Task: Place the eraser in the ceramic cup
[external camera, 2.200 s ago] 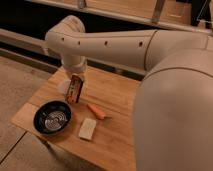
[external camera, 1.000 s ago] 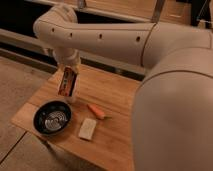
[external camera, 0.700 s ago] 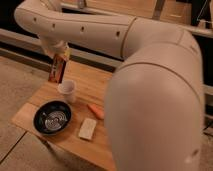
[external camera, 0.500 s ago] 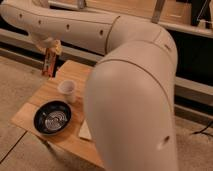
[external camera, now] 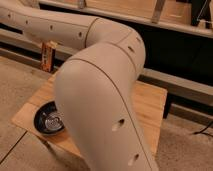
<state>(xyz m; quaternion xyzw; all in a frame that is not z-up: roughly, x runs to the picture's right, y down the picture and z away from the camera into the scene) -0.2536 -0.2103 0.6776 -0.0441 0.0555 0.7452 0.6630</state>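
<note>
In the camera view, my end effector (external camera: 48, 56) hangs closed above the far left edge of the surface (external camera: 150, 107), with nothing I can make out in its grip. The arm (external camera: 100, 100) blocks most of what lies to its right, so the eraser and the ceramic cup are both hidden from me. I judge I should swing clear, find the eraser, then open before descending. Below the end effector, nearer me, the black bowl (external camera: 41, 111) shows only silvery rings inside.
</note>
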